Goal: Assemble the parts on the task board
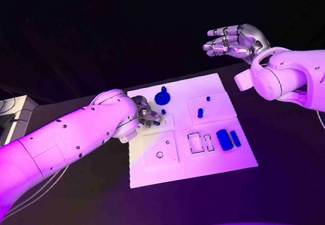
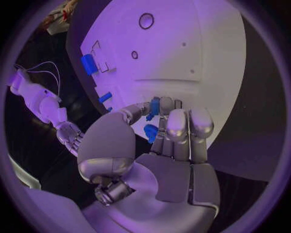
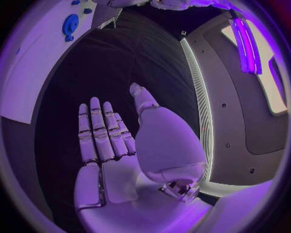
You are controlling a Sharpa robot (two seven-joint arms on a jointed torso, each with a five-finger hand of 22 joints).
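No writing is legible. Over the task board (image 1: 193, 169), mid-table, the left hand (image 1: 146, 114) pinches a small blue part (image 2: 153, 108). The right hand (image 1: 236, 41) hovers beyond the board's far right corner, fingers apart, holding nothing.

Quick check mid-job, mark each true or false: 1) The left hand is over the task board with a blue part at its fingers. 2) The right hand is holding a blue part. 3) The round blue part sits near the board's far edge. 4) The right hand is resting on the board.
1) True: the left hand has a small blue part at its fingers, over the task board.
2) False: the right hand is open and holds nothing.
3) True: the round blue part sits there.
4) False: it is off the board, beyond its far right corner.
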